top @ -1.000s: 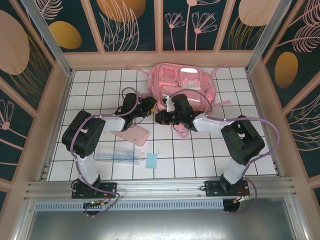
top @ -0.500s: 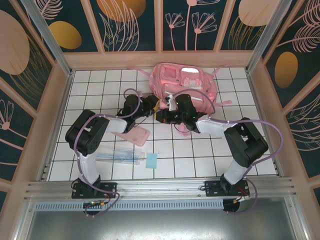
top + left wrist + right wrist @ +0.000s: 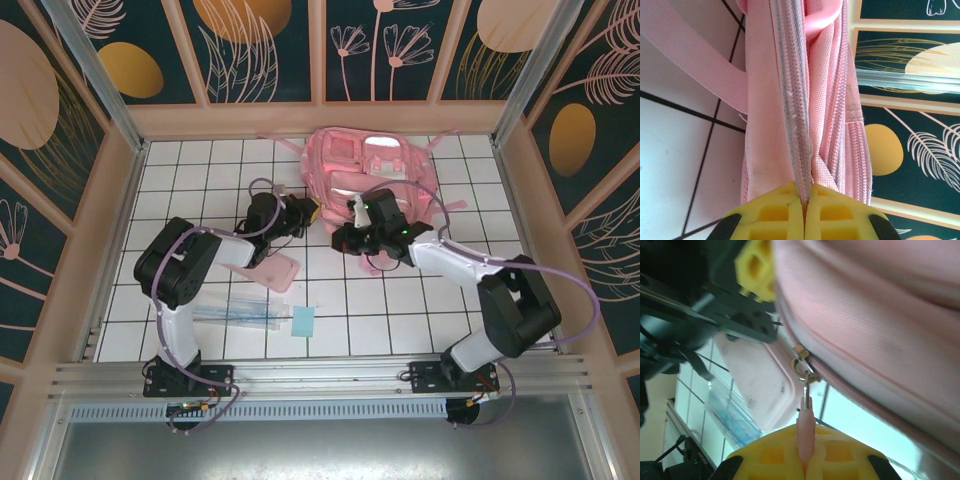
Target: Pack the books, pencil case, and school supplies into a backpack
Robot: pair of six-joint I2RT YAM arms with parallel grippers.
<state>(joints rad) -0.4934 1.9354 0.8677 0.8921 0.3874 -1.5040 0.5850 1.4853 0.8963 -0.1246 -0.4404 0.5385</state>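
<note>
The left gripper (image 3: 804, 201) has reached the backpack (image 3: 375, 165) and closed; its yellow pads (image 3: 776, 212) now pinch the backpack's zip seam (image 3: 799, 125). The right gripper (image 3: 806, 454) has shifted right, still shut on the pink zip pull (image 3: 806, 422). The pencil case (image 3: 270, 270) lies just in front of the left gripper, with the packet (image 3: 235, 311) and pad (image 3: 303, 321) further forward

This is a robot test cell, a lab setup rather than a home. A white gridded tabletop (image 3: 400, 330) is boxed in by aluminium posts (image 3: 93, 70) and wall panels (image 3: 270, 50) printed with flowers on dark blue. The left arm (image 3: 175, 275) and right arm (image 3: 500, 310) are bolted to a metal rail (image 3: 320, 375) at the near edge.
</note>
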